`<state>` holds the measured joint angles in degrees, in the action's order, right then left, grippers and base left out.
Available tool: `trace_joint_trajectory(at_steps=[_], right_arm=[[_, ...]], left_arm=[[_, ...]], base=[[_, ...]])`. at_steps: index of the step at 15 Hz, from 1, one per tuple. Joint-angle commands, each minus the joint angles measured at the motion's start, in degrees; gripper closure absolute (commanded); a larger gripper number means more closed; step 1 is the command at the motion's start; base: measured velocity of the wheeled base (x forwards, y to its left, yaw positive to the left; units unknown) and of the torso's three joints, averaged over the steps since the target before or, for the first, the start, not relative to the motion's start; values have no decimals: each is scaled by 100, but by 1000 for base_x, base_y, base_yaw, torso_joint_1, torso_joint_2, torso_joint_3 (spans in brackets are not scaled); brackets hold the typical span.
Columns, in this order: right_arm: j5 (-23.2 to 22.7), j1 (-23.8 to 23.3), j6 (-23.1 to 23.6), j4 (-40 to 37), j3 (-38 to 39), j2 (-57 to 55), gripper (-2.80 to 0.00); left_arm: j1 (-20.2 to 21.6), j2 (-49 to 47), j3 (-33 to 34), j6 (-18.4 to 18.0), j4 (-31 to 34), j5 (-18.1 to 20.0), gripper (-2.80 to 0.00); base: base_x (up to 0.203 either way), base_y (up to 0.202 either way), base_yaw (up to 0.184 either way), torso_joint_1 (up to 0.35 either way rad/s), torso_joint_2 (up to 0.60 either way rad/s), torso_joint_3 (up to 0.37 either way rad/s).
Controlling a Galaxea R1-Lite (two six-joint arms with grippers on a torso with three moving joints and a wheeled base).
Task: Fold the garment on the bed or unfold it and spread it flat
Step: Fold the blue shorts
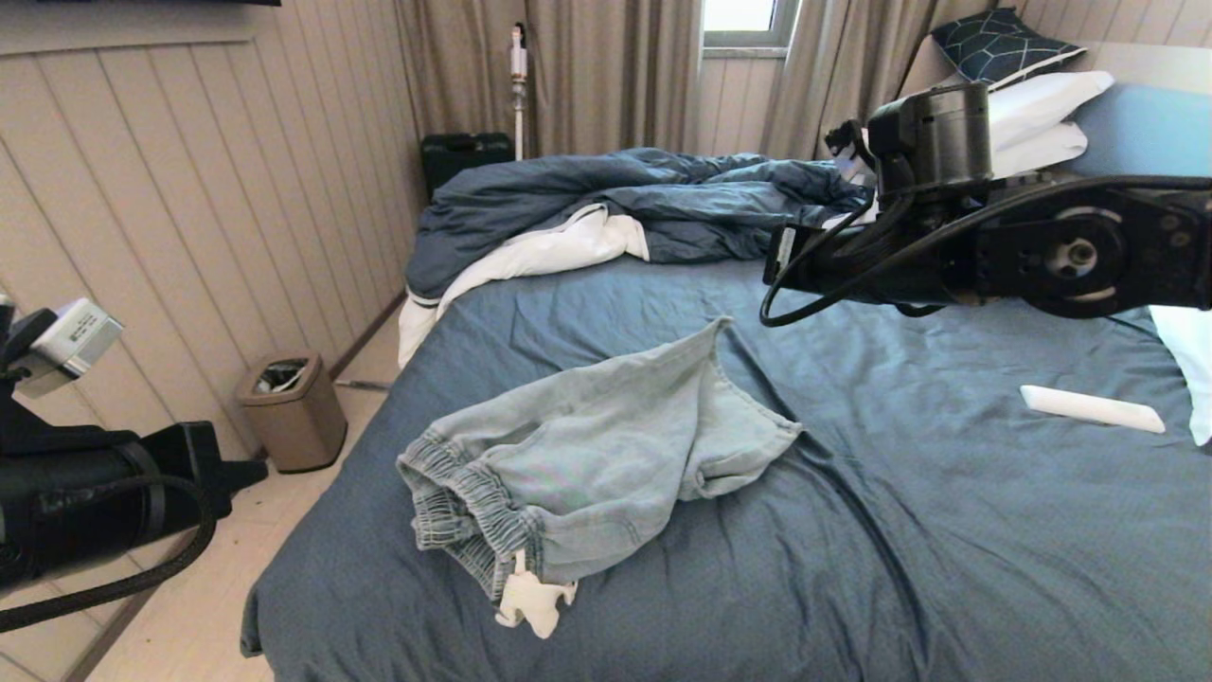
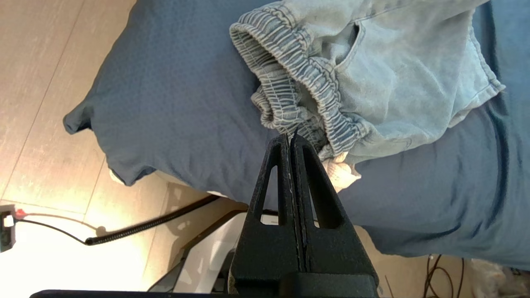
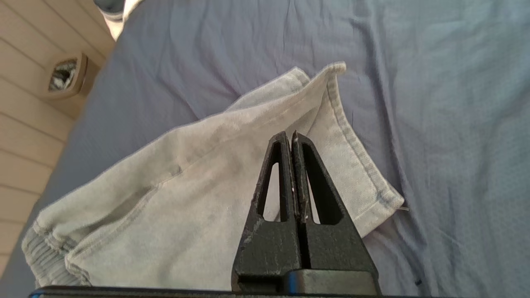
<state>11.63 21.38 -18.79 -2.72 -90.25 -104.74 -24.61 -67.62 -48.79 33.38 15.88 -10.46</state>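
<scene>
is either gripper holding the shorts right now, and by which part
Nothing is held. The left gripper and right gripper are both shut and empty, above the denim shorts lying on the bed.

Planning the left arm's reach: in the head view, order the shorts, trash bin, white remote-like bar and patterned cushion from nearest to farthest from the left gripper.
From the left gripper, shut, at the bed's near left corner:
1. Shorts, just ahead, mid-bed.
2. Trash bin, on the floor left of the bed.
3. White bar, on the bed's right side.
4. Patterned cushion, at the headboard, far right.
</scene>
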Motion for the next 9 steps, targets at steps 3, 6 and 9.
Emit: trace_joint_trajectory(at_steps=[3,6,9], right_arm=[[-14,-2,-11,-27,-2,-108,0],[-47,-2,-11,-27,-2,-125,0],[-64,-11,-11,-45,-10,-178,0]], left_arm=[[0,-119,-26,20,-24,9,0],[0,-126,-52,20,-20,17,0],[0,-137,-61,20,-24,44,0]], base=[[0,0,0,0,0,0],[0,0,0,0,0,0],[0,0,0,0,0,0]])
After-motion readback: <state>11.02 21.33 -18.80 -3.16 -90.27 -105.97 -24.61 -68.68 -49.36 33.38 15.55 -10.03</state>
